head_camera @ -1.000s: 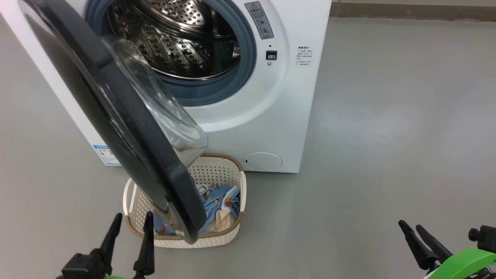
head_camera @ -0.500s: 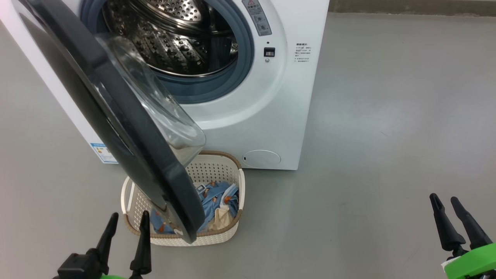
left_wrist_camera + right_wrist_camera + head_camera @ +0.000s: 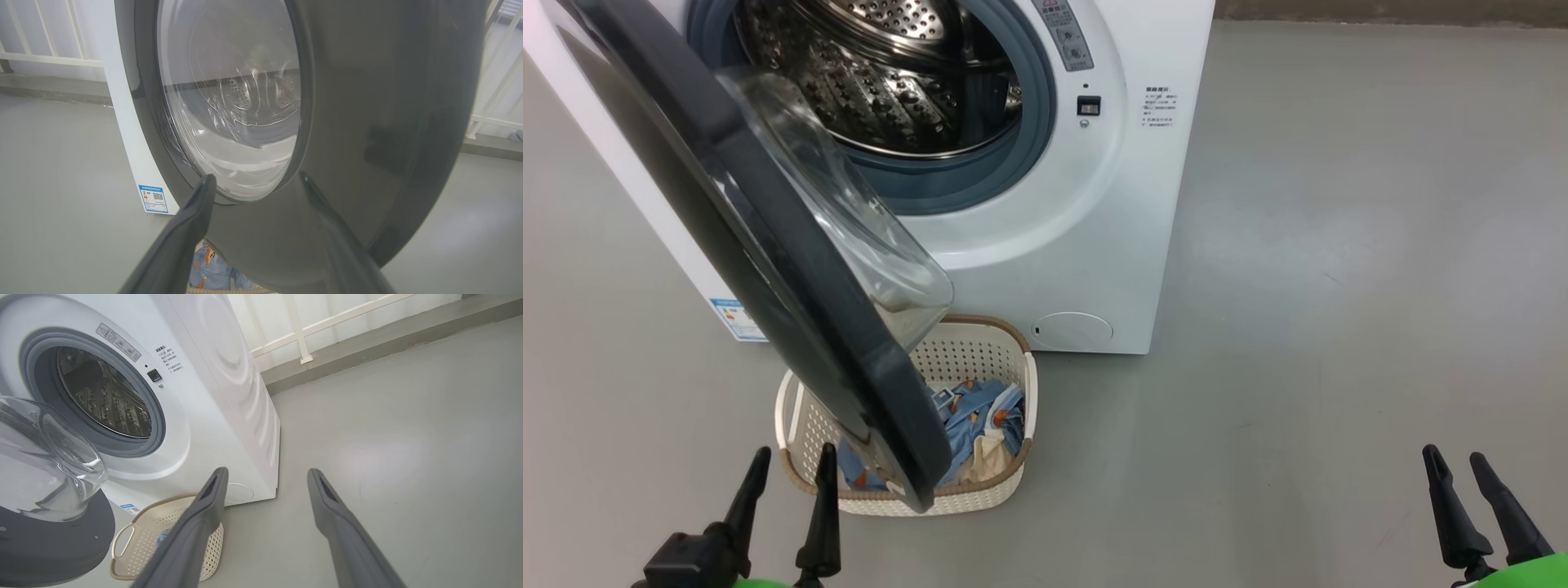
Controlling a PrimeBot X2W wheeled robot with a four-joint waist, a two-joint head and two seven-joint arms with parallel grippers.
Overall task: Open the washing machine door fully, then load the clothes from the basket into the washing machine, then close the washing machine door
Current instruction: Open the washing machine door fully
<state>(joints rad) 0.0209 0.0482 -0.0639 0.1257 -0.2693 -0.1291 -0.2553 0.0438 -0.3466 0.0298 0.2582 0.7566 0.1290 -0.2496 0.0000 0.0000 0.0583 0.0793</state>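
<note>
- The washing machine stands on the grey floor at 12 o'clock in the head view. Its round mouth faces the robot. Its top is cut off by the edge of the view.
- The washing machine door is partly open. Seen edge-on, its long line runs from 11 o'clock down to 5 o'clock. The clear glass bowl bulges toward 3 o'clock.
- The basket sits on the floor at 6 o'clock from the machine, just in front of it. One handle shows at its 9 o'clock side and one at 3 o'clock.
- The door's low end hangs over the basket and hides part of it.
- The clothes lie in the basket in a blue heap, with one cream piece. The heap is too bunched to count.
- The left gripper is at 7 o'clock, by the basket's near corner. Its two fingers point to 12 o'clock, spread wide, holding nothing.
- The right gripper is at 5 o'clock, well apart from the basket. Its two fingers are also spread wide and hold nothing.
- I count one machine, one door, one basket and two grippers.
</note>
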